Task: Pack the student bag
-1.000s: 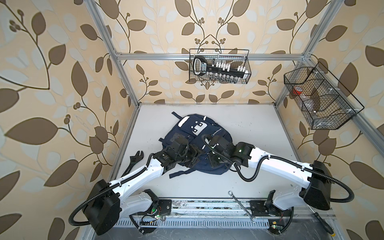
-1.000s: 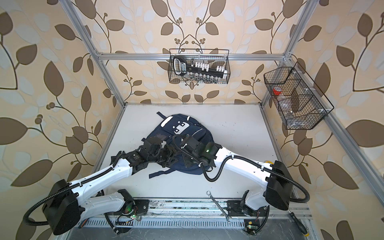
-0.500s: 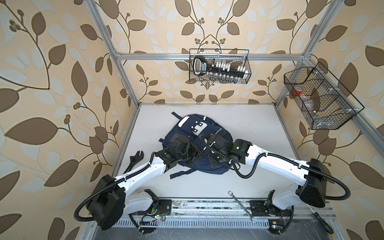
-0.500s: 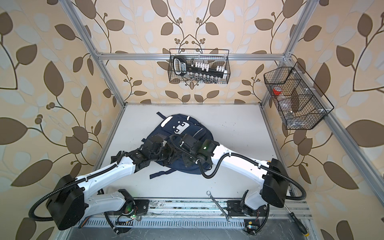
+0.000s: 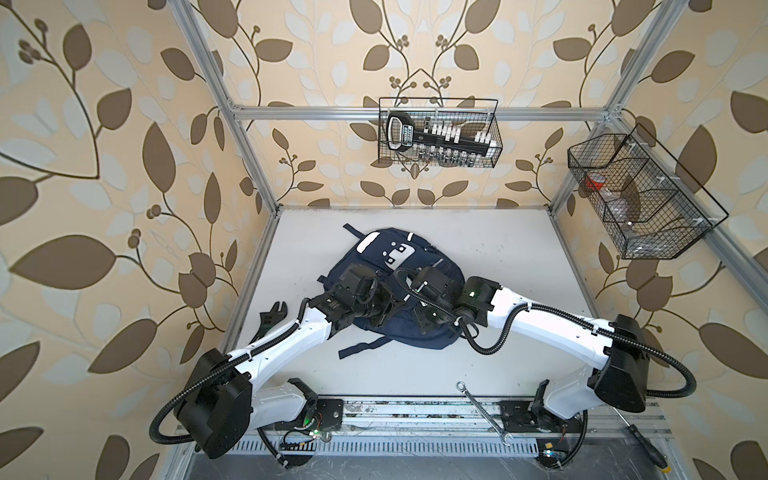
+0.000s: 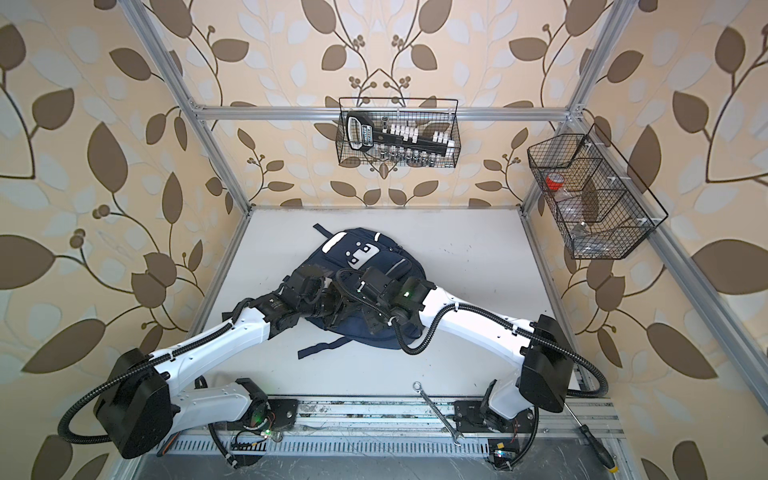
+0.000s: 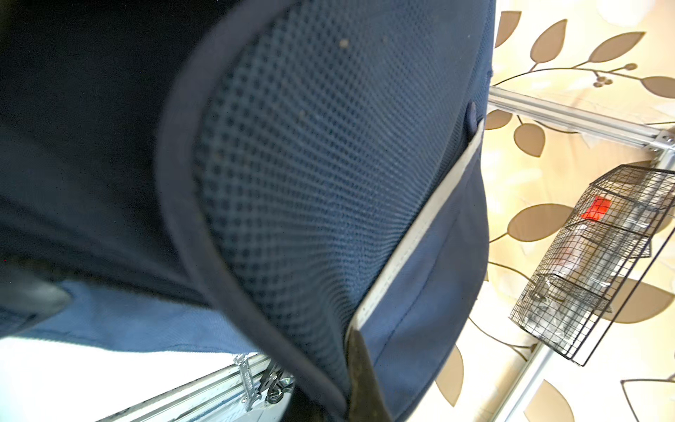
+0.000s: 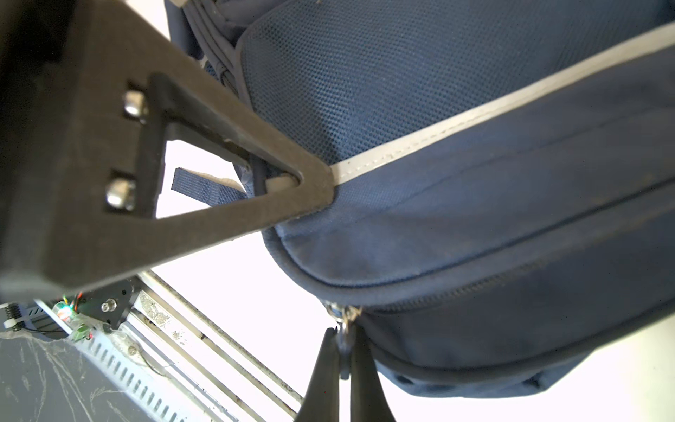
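On bag [image 5: 411,338]: right claw [image 8: 343,332] nips zip pull [image 8: 343,352], left claw [image 8: 310,182] fabric.

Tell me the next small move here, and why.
Probably draw the right gripper along the zip to start opening it. Its jaws are shut on the zipper pull, the zip looks closed, and the left gripper pinches the student bag by its white stripe, bracing the fabric.

A backpack [image 5: 376,257] lay on the middle of the table [image 5: 519,257]. A wrench [image 5: 272,318] lay to its left, at the table edge. A spanner [image 5: 484,415] lay across the front rail [image 5: 415,409], with a screwdriver [image 5: 644,442] further right. A rear basket [image 5: 440,99] hung on the back wall and a side basket [image 5: 681,170] on the right wall.
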`<act>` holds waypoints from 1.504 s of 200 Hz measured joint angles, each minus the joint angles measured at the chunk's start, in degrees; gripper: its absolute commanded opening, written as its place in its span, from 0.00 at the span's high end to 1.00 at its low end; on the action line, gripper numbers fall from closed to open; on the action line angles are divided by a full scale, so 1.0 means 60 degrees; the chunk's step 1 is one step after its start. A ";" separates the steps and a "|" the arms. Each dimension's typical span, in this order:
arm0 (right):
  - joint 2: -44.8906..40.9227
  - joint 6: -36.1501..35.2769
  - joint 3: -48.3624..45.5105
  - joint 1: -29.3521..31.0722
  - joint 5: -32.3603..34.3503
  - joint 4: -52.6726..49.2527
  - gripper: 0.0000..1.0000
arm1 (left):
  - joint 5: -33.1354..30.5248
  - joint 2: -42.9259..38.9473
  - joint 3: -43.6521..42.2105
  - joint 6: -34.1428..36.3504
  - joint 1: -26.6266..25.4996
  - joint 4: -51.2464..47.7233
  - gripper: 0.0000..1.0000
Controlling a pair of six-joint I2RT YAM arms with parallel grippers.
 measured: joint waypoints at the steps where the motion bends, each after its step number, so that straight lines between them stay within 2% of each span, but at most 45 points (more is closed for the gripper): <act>1: 0.0000 -0.0004 0.0000 -0.0018 0.0004 0.0000 1.00 | 0.0004 0.0000 0.0000 0.0015 0.0011 -0.0007 1.00; 39: -0.0018 -0.0346 -0.0146 -0.0718 -0.0098 0.0171 1.00 | 0.0291 -0.0131 0.0011 0.0608 0.0601 -0.0506 1.00; 80: -0.0087 -0.0652 -0.0565 -0.1501 -0.0353 0.0590 1.00 | 0.0423 -0.0204 -0.0004 0.0973 0.0812 -0.0769 1.00; 128: -0.0091 -0.0750 -0.0816 -0.1661 -0.0805 0.1300 1.00 | 0.1654 -0.0084 0.0055 0.1974 0.2517 -0.1392 1.00; 174: -0.0251 -0.0481 -0.1122 -0.1588 -0.1071 0.2036 1.00 | 0.2572 0.1745 0.1475 0.3064 0.3566 -0.2361 1.00; 204: -0.0160 0.0029 -0.1107 -0.0940 -0.0667 0.2266 1.00 | 0.2320 0.3034 0.2575 0.3912 0.3909 -0.3191 1.00; 231: 0.0430 0.0459 -0.0670 -0.0266 -0.0259 0.2266 1.00 | 0.1920 0.3676 0.3402 0.4758 0.4084 -0.3956 1.00; 245: 0.0761 0.0612 -0.0342 -0.0073 -0.0131 0.2197 1.00 | 0.1723 0.3840 0.3708 0.5220 0.4175 -0.4222 0.73; 257: 0.0954 0.0725 -0.0106 0.0015 -0.0066 0.2058 1.00 | 0.1184 0.3865 0.3818 0.5435 0.4306 -0.4156 0.59; 272: 0.1002 0.0772 0.0040 0.0080 0.0011 0.1796 1.00 | 0.0561 0.3774 0.3832 0.5592 0.4546 -0.3982 0.51; 301: 0.1005 0.0776 0.0124 0.0080 0.0182 0.1479 1.00 | -0.0219 0.2732 0.3628 0.5799 0.4739 -0.4120 0.45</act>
